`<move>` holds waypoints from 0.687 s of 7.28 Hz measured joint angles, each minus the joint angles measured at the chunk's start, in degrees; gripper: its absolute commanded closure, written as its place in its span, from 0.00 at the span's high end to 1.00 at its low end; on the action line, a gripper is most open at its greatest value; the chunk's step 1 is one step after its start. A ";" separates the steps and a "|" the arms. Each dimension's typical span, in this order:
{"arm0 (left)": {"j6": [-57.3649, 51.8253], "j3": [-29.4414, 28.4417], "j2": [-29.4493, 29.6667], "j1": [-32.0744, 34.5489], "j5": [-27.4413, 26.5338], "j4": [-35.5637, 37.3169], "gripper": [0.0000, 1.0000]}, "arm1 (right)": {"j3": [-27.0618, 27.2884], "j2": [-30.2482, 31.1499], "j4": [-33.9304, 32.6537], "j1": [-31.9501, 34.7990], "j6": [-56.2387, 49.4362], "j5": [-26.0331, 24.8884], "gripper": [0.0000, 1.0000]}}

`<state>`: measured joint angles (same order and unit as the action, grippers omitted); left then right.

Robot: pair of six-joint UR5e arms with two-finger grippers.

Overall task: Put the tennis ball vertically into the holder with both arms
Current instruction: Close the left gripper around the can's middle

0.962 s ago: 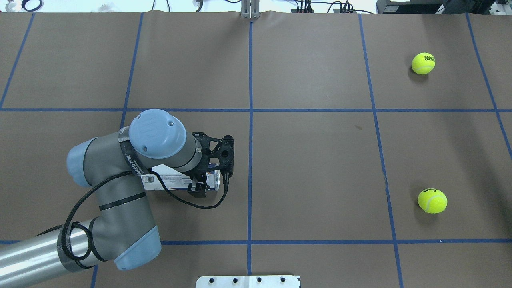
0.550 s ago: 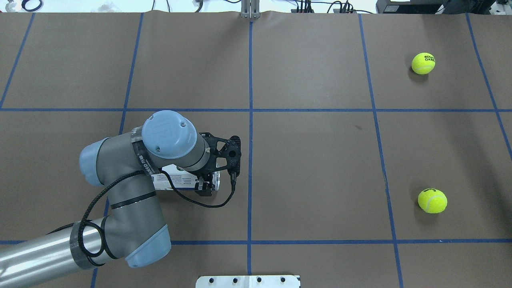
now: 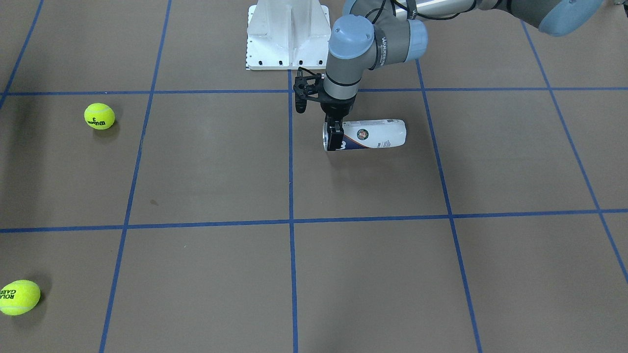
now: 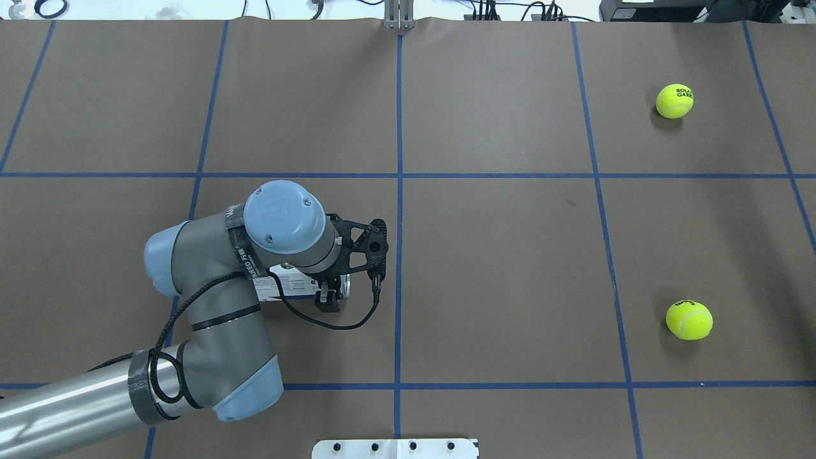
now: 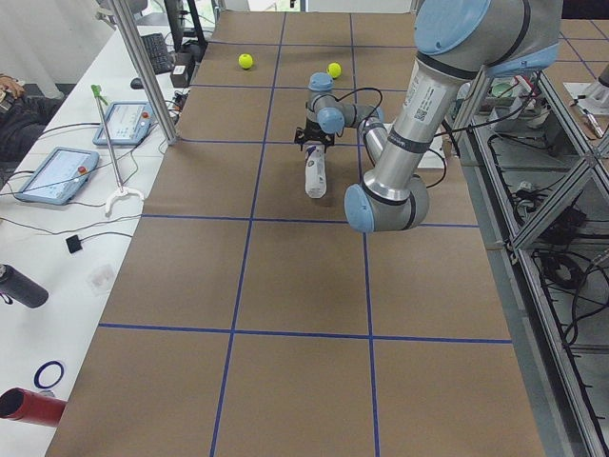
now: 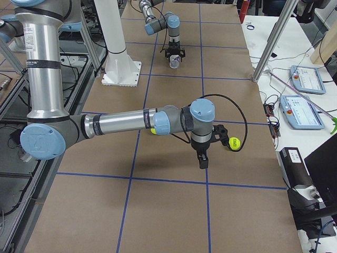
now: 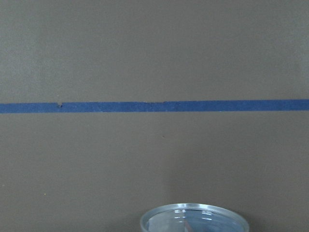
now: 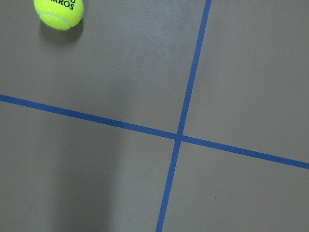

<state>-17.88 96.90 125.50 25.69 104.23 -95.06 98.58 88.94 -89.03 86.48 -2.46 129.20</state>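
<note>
The holder (image 3: 373, 135) is a clear can with a white and navy label. It lies on its side on the brown table, open end toward the centre line. It also shows in the overhead view (image 4: 290, 288). My left gripper (image 3: 335, 136) points down over its open end, with a finger (image 4: 328, 299) on either side of the can near the rim (image 7: 193, 217). The jaws look open around it. Two yellow tennis balls (image 4: 674, 101) (image 4: 689, 320) rest far to the right. My right gripper (image 6: 202, 159) hovers beside one ball (image 6: 234, 142); I cannot tell whether it is open or shut.
The white pedestal base (image 3: 287, 34) stands at the robot's side of the table. Blue tape lines (image 4: 399, 191) divide the brown surface into squares. The far ball shows in the right wrist view (image 8: 59, 12). Tablets and cables lie beyond the table's far edge (image 5: 124, 119).
My left arm has moved to the right and its wrist has swung over the can, hiding more of the label. The can and both balls have stayed in place.
</note>
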 measured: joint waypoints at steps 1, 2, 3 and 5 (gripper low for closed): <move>0.12 -1.01 0.15 -0.26 0.02 -0.02 1.00 | -0.02 0.00 0.00 0.00 0.00 0.00 1.00; 0.20 -1.76 0.25 -0.45 0.06 -0.03 1.00 | -0.04 0.00 0.00 0.00 0.00 0.00 1.00; 0.28 -2.12 0.28 -0.57 0.10 -0.03 1.00 | -0.05 0.00 0.00 0.00 0.00 0.00 1.00; 0.37 -2.32 0.34 -0.63 0.17 -0.04 0.99 | -0.06 0.00 0.00 0.00 0.00 0.00 1.00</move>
<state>-17.51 94.58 125.84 25.06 104.40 -95.10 98.53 88.95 -89.03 86.49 -2.46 129.20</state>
